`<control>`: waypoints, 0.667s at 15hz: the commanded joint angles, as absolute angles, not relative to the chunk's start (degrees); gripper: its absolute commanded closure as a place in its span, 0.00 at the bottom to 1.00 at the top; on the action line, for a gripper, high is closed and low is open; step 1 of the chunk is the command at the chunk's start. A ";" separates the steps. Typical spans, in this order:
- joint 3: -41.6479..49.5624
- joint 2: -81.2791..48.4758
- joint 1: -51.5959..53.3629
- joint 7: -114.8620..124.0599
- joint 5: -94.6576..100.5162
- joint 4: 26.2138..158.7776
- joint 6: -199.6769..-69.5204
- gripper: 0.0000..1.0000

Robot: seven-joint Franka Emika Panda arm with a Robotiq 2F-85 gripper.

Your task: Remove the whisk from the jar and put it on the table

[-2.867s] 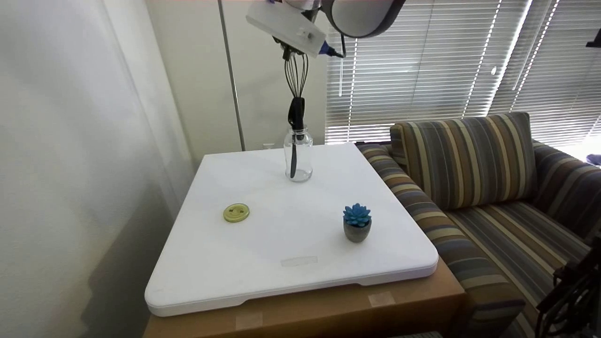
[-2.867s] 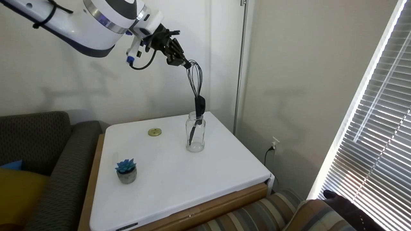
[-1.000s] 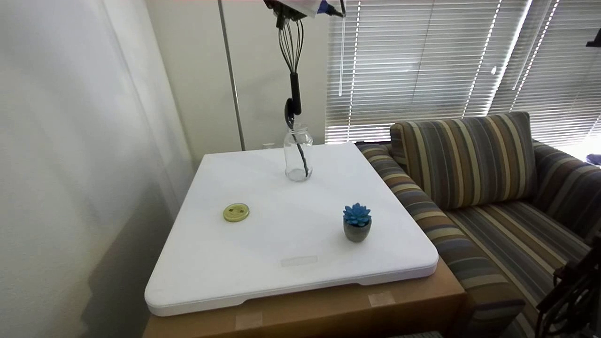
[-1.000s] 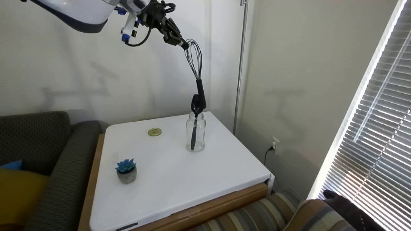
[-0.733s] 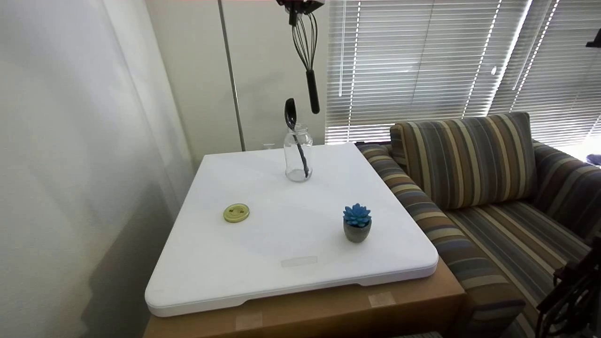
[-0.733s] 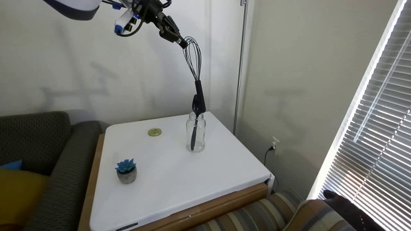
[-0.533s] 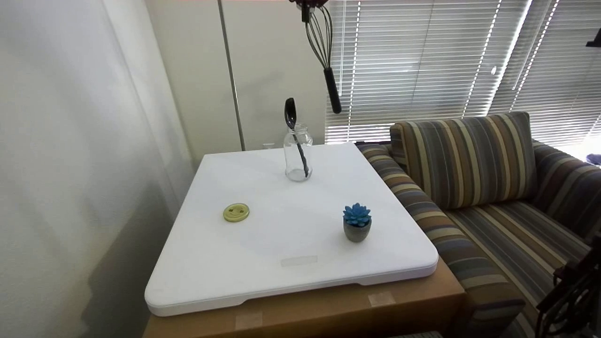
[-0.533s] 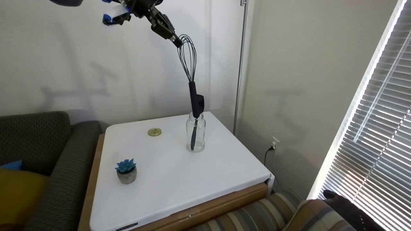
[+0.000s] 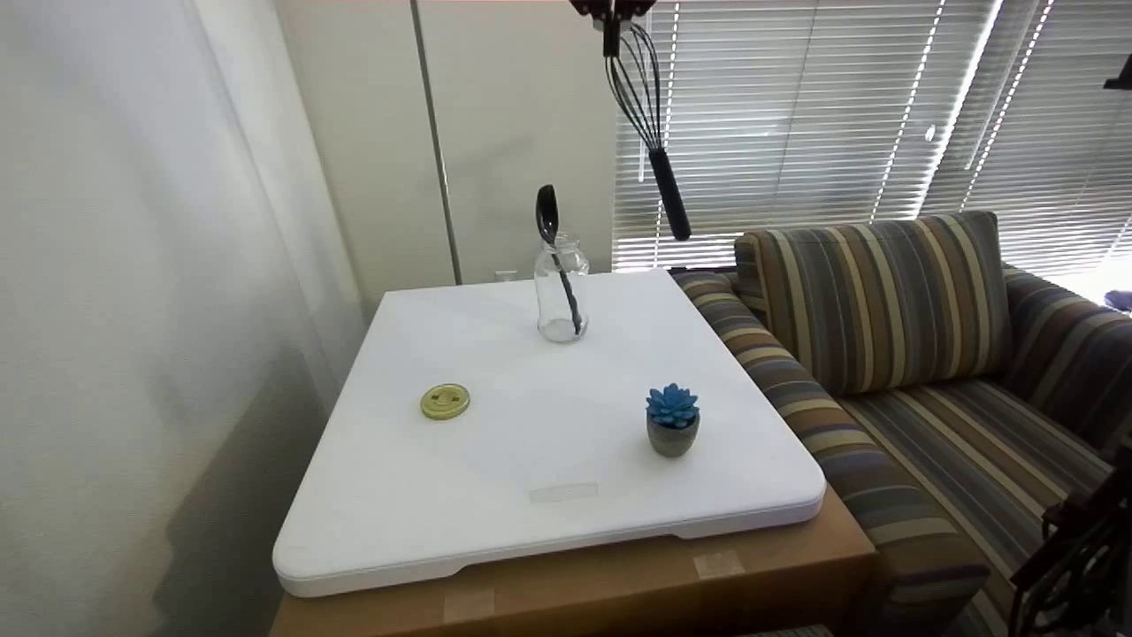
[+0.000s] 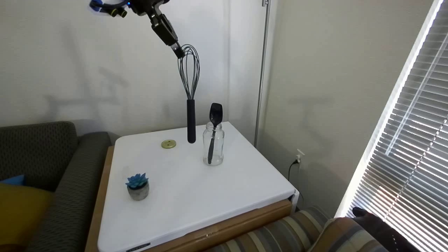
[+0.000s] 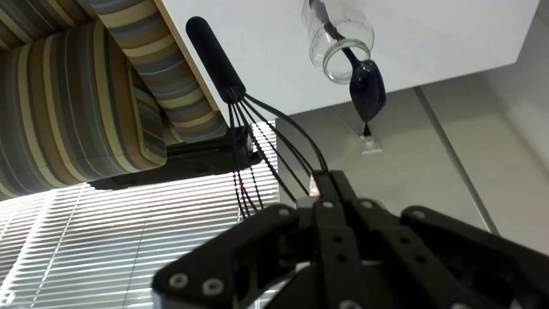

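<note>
black balloon whisk (image 10: 190, 105) hangs handle-down in an exterior view, upper middle of the frame, the narrow jaws of the gripper (image 10: 180, 54) pinching its wire loops. the wrist view alone faces into the mouth of the glass jar (image 11: 358, 28), where a black spoon (image 11: 367, 90) leans. earlier, the handle's end sat in the jar's neck; now it hangs well clear.
</note>
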State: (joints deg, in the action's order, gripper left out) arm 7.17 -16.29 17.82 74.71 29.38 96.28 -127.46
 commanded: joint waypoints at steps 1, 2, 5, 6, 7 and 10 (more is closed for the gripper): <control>2.36 -16.55 12.05 63.32 22.47 100.93 -133.30 0.99; 1.44 -17.19 11.23 59.84 20.13 101.40 -134.60 0.99; -0.63 -18.35 10.18 49.26 14.94 102.44 -135.41 0.99; -1.10 -18.59 10.22 45.89 13.92 102.56 -134.89 0.99; -1.49 -18.93 10.38 42.83 13.26 102.59 -134.20 0.99; -2.88 -20.88 10.82 33.54 10.39 100.63 -130.80 0.99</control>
